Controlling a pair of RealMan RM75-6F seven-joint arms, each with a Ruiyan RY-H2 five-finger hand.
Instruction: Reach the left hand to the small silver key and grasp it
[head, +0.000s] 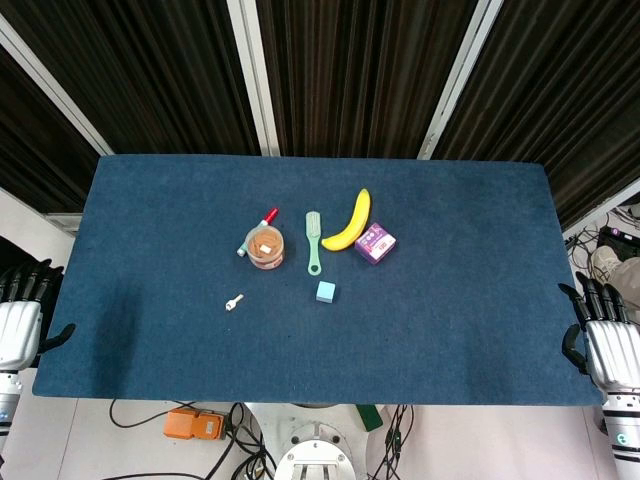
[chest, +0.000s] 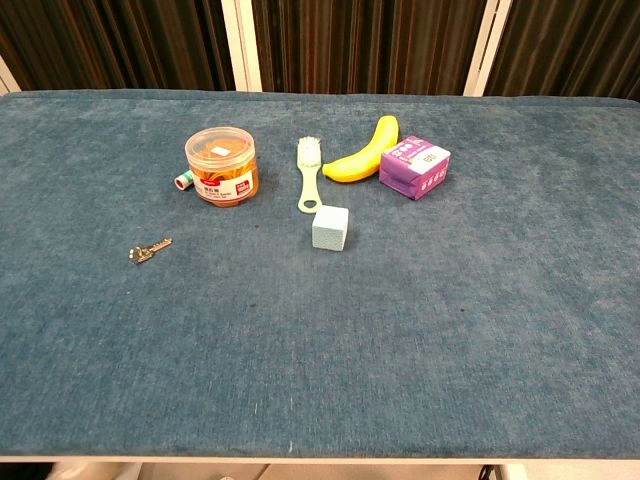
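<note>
The small silver key (head: 234, 301) lies flat on the blue table cloth, left of centre and toward the front; in the chest view the key (chest: 149, 249) sits alone at the left. My left hand (head: 22, 312) hangs off the table's left edge, far from the key, fingers apart and holding nothing. At the right edge my right hand (head: 603, 335) also hovers beside the table, fingers spread and empty. Neither hand appears in the chest view.
Behind the key stands an orange-filled clear jar (head: 266, 247) with a red-capped marker (head: 258, 229) beside it. A green brush (head: 314, 241), banana (head: 349, 223), purple box (head: 375, 242) and light blue cube (head: 325, 291) lie around mid-table.
</note>
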